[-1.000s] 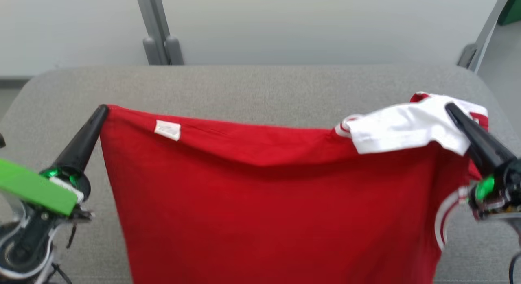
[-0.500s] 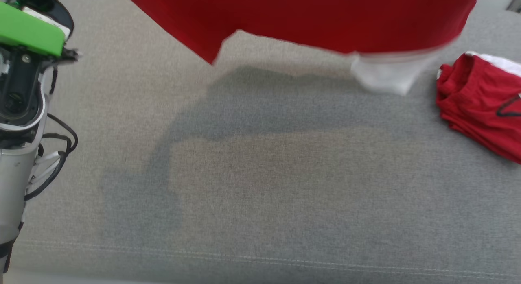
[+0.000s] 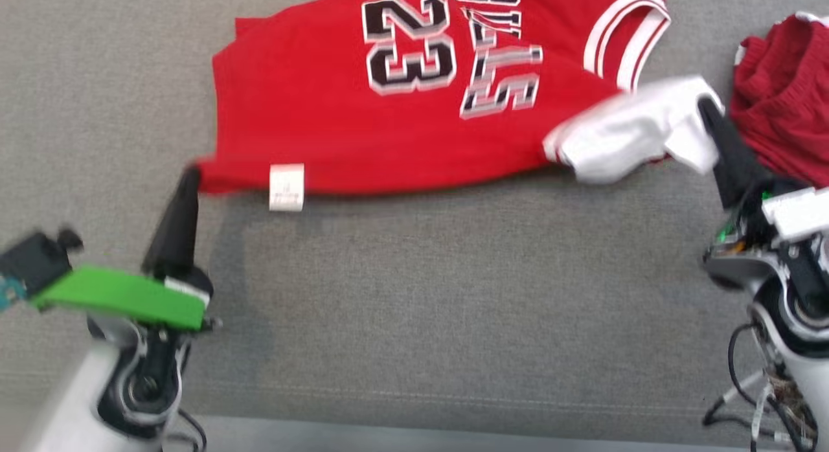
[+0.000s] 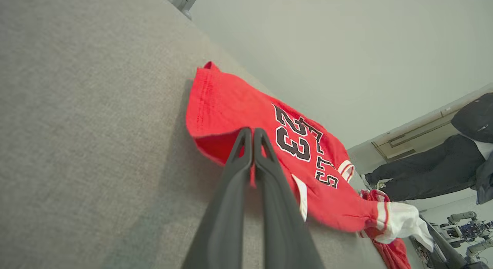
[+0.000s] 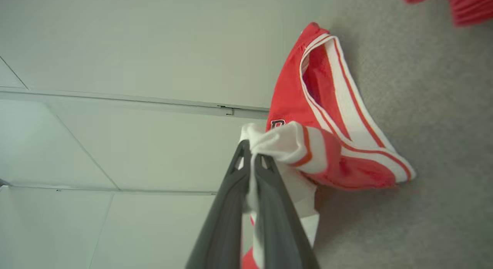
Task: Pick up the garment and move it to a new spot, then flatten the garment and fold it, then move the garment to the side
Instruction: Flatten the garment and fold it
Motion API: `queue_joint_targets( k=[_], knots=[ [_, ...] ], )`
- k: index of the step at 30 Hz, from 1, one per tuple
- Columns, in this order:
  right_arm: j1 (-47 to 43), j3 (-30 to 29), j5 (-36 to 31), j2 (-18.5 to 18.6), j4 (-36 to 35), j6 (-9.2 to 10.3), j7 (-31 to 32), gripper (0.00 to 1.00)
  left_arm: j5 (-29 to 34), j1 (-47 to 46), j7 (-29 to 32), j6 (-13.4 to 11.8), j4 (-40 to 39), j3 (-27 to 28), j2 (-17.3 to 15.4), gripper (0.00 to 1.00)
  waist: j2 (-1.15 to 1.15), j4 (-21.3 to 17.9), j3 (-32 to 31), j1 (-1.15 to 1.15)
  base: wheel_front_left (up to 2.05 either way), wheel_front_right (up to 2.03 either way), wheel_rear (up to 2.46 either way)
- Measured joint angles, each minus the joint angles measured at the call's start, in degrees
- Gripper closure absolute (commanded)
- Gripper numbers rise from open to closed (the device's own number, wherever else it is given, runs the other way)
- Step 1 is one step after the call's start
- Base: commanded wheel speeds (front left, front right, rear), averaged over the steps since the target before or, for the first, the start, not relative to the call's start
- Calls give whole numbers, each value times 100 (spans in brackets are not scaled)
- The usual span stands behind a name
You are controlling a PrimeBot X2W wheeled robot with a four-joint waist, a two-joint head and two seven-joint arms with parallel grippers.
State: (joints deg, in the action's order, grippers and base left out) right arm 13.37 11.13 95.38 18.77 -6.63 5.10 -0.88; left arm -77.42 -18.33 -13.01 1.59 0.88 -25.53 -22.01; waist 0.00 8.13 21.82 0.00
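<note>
The head camera looks steeply down on the grey cushion [image 3: 414, 296] from above, with the jersey [image 3: 388, 135] at 12 o'clock, the left gripper [image 3: 191, 177] at 8 and the right gripper [image 3: 706, 105] at 3. The left wrist camera sits low and close, facing along its gripper across the jersey toward a pale wall [image 4: 327, 49] at 1 o'clock. The right wrist camera, equally close, is rolled, with wall at 9 o'clock and cushion at 3. All three views share the jersey.
</note>
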Motion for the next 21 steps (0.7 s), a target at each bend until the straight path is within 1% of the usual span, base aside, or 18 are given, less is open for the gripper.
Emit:
queue_joint_targets(
  k=[2, 5, 11, 16, 21],
  knots=[
    [-353, -14, -22, 20, 141, -138, -42, 100, -36, 383, -89, 126, 155, -27, 45, 100, 0, -47, -1, 0, 0, 0, 0],
    [-709, -52, -19, 62, 342, -264, -92, 100, -46, 737, -89, 265, 361, -26, 76, 100, 0, -91, -104, 0, 0, 0, 0],
    [-1331, 160, -12, 216, 435, -417, 81, 100, -27, 1030, -89, 350, 569, -44, 122, 100, 0, -152, -538, 0, 0, 0, 0],
    [-1928, 389, 56, 237, 375, -511, 271, 100, 8, 1289, -90, 397, 548, -32, 76, 100, 0, -149, -942, 0, 0, 0, 0],
    [-2480, 385, 96, 321, 320, -501, 271, 100, -10, 1895, -90, 402, 421, -44, 1, 100, 0, -153, -1340, 0, 0, 0, 0]
  ],
)
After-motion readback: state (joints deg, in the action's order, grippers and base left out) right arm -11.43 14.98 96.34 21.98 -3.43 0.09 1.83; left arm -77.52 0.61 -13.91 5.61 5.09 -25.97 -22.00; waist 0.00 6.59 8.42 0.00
